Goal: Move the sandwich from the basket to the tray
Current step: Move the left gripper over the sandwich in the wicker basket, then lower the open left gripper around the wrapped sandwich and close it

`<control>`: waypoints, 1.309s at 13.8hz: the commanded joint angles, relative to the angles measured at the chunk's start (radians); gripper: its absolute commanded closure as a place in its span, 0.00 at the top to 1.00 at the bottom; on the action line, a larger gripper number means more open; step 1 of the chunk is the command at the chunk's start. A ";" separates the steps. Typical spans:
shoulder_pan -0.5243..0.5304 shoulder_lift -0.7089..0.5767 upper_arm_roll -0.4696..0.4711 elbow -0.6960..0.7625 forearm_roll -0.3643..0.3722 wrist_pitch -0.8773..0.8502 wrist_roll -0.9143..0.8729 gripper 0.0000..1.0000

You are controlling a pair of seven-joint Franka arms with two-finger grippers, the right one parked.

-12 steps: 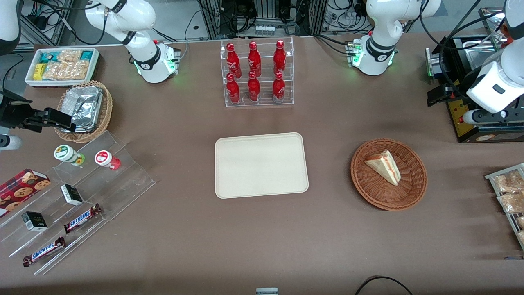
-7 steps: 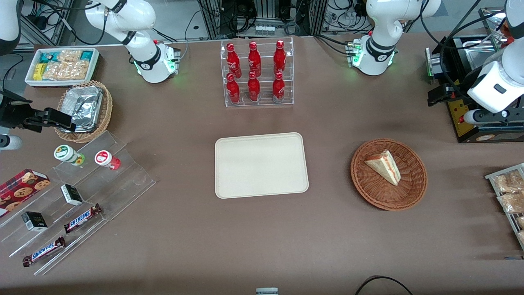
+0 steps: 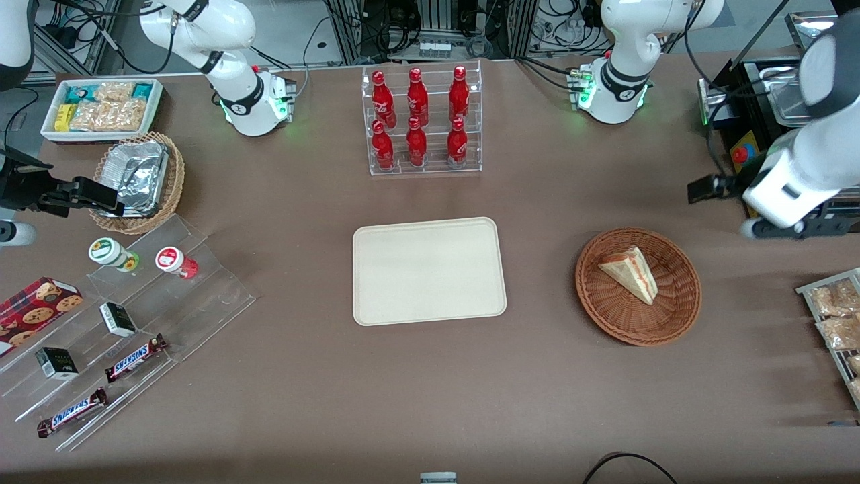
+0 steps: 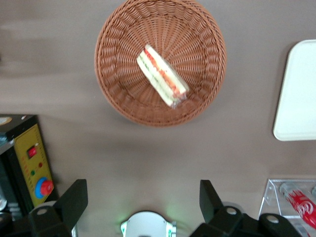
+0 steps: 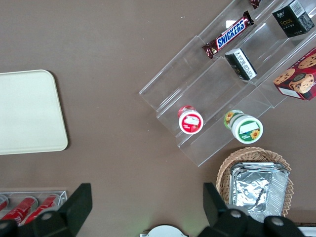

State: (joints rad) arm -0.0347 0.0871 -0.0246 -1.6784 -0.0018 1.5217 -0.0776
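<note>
Claw [image 4: 142, 197] spread wide with nothing between its fingers, hanging well above the desk [image 3: 430, 396] off to the working arm's end. My target, the sandwich [image 3: 630, 272], lies in the basket [image 3: 678, 316], a pale wedge resting on the weave with its red and green filling edge showing. I judge it light and soft: bread that dents under a hard squeeze and layers that could slide apart. I'd take it across the two flat bread faces, near the thick end, with a gentle close. From the wrist camera the sandwich [image 4: 161, 75] sits well apart from the fingertips, so I have a long descent ahead. The tray [image 3: 428, 271] waits bare, toward the parked arm from the basket.
</note>
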 commanded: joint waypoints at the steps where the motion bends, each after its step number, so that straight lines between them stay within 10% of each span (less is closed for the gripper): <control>1: -0.008 0.046 0.008 -0.023 0.000 0.075 -0.002 1.00; 18: -0.014 0.096 0.005 -0.354 0.011 0.589 -0.445 1.00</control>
State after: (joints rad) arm -0.0386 0.2471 -0.0223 -1.9299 0.0000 2.0304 -0.4249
